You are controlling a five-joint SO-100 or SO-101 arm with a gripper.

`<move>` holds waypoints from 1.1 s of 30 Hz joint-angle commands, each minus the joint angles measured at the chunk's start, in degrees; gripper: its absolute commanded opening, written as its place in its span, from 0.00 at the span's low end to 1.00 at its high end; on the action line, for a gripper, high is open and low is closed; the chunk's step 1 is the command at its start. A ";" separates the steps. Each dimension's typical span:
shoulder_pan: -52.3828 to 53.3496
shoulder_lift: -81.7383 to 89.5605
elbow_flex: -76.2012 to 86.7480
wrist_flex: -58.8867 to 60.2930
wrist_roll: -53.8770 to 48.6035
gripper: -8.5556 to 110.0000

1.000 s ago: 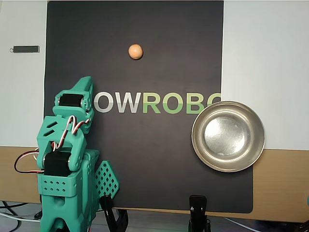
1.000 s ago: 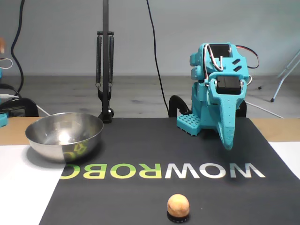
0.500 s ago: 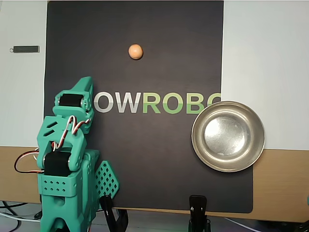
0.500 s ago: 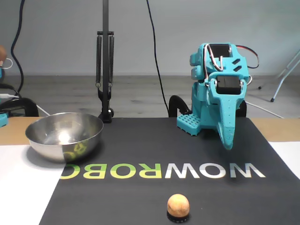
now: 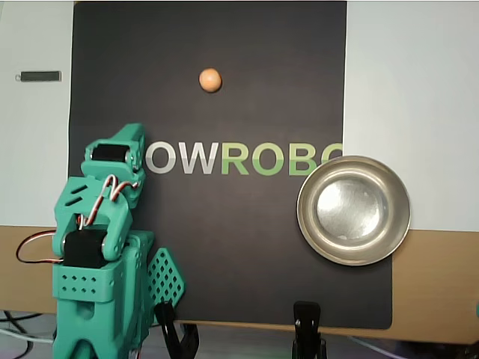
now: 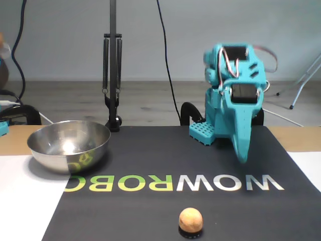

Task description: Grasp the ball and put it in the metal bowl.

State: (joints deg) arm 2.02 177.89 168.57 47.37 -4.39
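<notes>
The ball sits alone on the black mat, well apart from the metal bowl at the mat's right edge in the overhead view. The teal arm is folded over its base, its gripper pointing down with nothing in it; I cannot tell how far it is open. The mat reads "WOWROBO".

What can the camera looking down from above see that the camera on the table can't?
Only the overhead view shows the flat shiny bottom of the metal bowl and a small dark bar on the white surface.

Only the fixed view shows a black stand with springs and the bowl's outer side.

Both show the ball alone on the mat, the lettering, and the teal arm folded, away from the ball.
</notes>
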 commanded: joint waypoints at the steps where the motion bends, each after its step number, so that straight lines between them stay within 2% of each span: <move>1: 0.26 -9.05 -8.35 0.26 -0.18 0.07; 10: 2.72 -28.48 -26.72 1.23 -0.18 0.07; 22: 2.64 -50.36 -58.01 22.59 -0.18 0.07; 33: 2.64 -69.96 -73.12 27.42 -0.18 0.07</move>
State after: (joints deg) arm 4.39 111.45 100.55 74.09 -4.39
